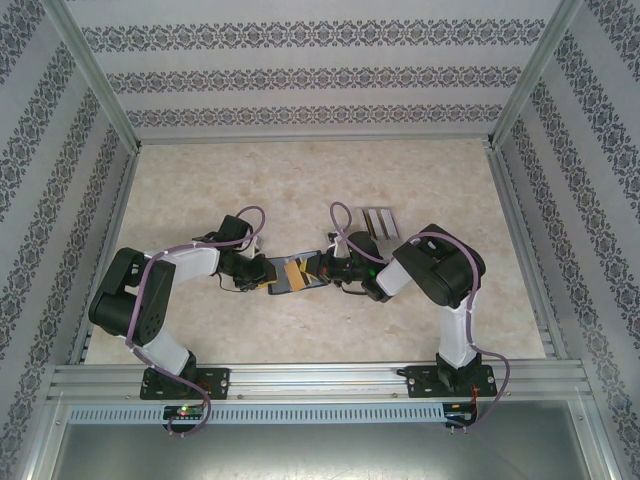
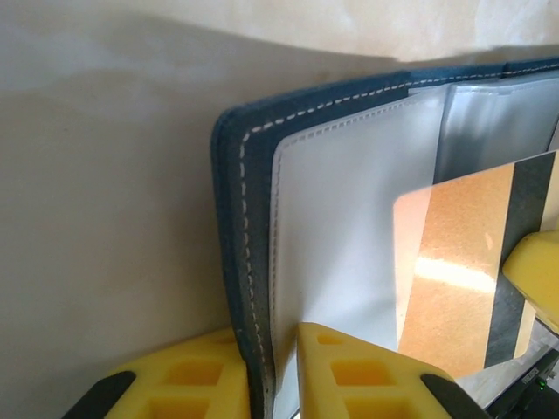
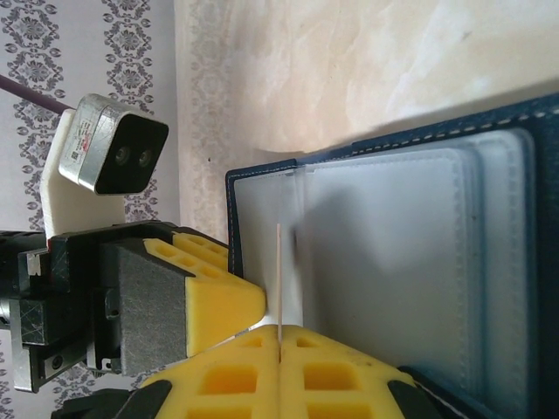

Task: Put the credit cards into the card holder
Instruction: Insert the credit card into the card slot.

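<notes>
Card holder (lying open) is between left gripper's fingers; right gripper clamps orange credit card.

Card holder lay open on the table, between the two arms. Left gripper sat at its left edge, fingers either side of the cover. Right gripper sat at its right, pinching a credit card over the holder's inner pocket. Slotted rack stood behind the right gripper.
</notes>
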Motion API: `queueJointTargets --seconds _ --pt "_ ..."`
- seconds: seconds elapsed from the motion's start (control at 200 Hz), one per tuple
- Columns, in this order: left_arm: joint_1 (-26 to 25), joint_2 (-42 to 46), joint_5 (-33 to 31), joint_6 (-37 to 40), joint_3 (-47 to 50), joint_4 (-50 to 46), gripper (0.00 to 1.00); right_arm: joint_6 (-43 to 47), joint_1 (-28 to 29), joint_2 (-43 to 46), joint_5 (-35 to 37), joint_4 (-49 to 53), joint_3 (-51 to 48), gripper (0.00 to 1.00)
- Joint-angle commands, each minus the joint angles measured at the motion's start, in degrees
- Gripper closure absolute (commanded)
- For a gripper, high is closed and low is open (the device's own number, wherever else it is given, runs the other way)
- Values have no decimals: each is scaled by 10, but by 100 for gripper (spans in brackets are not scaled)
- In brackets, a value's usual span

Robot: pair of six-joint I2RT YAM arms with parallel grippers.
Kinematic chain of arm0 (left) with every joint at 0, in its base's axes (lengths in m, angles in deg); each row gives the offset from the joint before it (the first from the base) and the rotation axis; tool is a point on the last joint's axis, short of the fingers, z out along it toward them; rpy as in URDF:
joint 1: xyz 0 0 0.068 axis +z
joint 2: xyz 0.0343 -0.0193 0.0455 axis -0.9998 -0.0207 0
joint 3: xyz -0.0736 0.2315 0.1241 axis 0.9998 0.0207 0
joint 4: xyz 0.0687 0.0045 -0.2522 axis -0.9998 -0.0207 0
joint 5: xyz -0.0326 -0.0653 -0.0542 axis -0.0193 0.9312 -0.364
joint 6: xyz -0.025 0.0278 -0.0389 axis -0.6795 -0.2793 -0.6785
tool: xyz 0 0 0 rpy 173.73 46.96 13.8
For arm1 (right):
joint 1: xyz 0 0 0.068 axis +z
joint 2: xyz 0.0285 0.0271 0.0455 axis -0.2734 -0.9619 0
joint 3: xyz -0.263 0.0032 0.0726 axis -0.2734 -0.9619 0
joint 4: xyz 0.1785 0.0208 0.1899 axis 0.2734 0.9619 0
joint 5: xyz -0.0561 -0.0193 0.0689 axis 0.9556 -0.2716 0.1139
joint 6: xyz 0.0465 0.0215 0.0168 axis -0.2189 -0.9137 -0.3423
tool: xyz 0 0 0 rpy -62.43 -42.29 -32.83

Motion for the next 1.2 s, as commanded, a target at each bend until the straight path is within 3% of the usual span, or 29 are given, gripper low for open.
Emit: queueJointTargets --seconds 0.0,0.225,0.35,0.47,0.604,0.744,0.874,1.194 --pt "4 -21 -28 9 -3 -47 73 13 7 -11 -4 -12 10 98" --pt "4 22 -63 5 0 -47 53 10 12 -32 -6 -22 33 97" --pt "7 51 -106 -4 10 -61 51 8 16 -34 -1 -18 44 93" --pt "15 65 -125 -24 25 -56 59 6 19 -36 5 -14 48 92" --pt "17 68 -117 -31 40 -33 82 7 23 -35 9 -9 50 81" --pt "16 48 -97 -19 29 -37 99 16 23 -24 27 17 43 82" --pt "16 39 -86 -17 28 -30 100 25 24 -16 38 46 43 94" --pt "16 22 -65 -12 25 -25 100 16 31 -28 60 46 53 100"
